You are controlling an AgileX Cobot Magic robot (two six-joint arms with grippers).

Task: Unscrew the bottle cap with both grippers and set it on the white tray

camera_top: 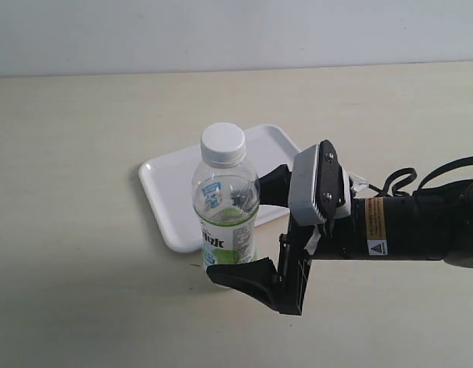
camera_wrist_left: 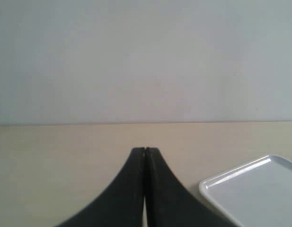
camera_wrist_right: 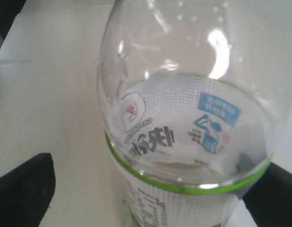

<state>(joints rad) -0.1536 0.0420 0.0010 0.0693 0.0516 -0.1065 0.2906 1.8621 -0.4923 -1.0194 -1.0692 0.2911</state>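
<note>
The bottle [camera_top: 227, 215] stands upright on the table, just in front of the white tray [camera_top: 171, 192]. Its white bottle cap [camera_top: 223, 143] is on the neck. My right gripper [camera_top: 240, 230] comes in from the right at label height and is open, one finger [camera_top: 244, 276] in front of the bottle and the other behind it. The right wrist view shows the bottle [camera_wrist_right: 183, 142] between the two black fingers [camera_wrist_right: 22, 189], with a gap on one side. My left gripper [camera_wrist_left: 145, 150] is shut on nothing, shows only in its own wrist view, and points over bare table beside the tray's corner [camera_wrist_left: 259, 189].
A pale wall runs behind the beige table [camera_top: 83, 253]. The right arm [camera_top: 420, 226], black with trailing cables, lies low over the table at the right.
</note>
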